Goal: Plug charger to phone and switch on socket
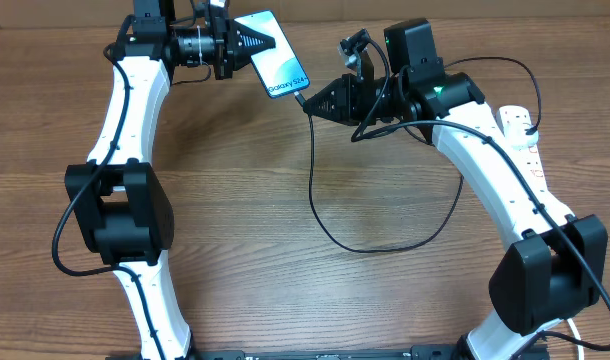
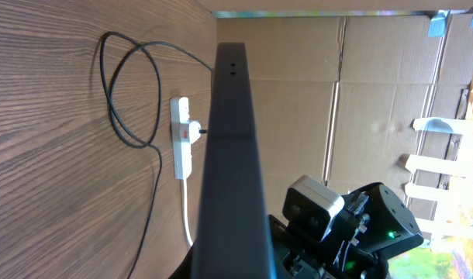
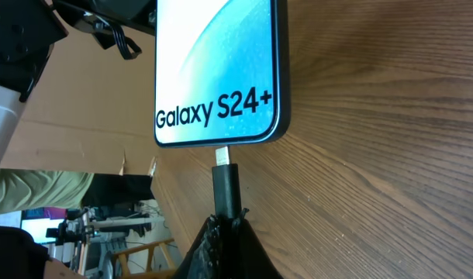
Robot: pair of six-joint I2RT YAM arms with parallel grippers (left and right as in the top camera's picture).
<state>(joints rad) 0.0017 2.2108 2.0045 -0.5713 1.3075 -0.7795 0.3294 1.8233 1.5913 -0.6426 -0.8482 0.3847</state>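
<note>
Now my left fingers (image 1: 249, 42) clamp the slim, likely slippery phone (image 1: 274, 55) above the bench (image 1: 235, 200); my right fingers (image 1: 327, 100) pinch the stiff charger connector (image 3: 225, 184) at the phone's bottom port, metal tip showing.

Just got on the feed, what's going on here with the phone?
The left gripper is clamped on the Galaxy S24+ phone, whose screen is lit. The right gripper pinches the charger connector and has it at the phone's bottom port. A sliver of its metal tip shows, so it does not look fully seated. The black charger cable loops across the table toward the white power strip. I can't tell whether its switch is on.
</note>
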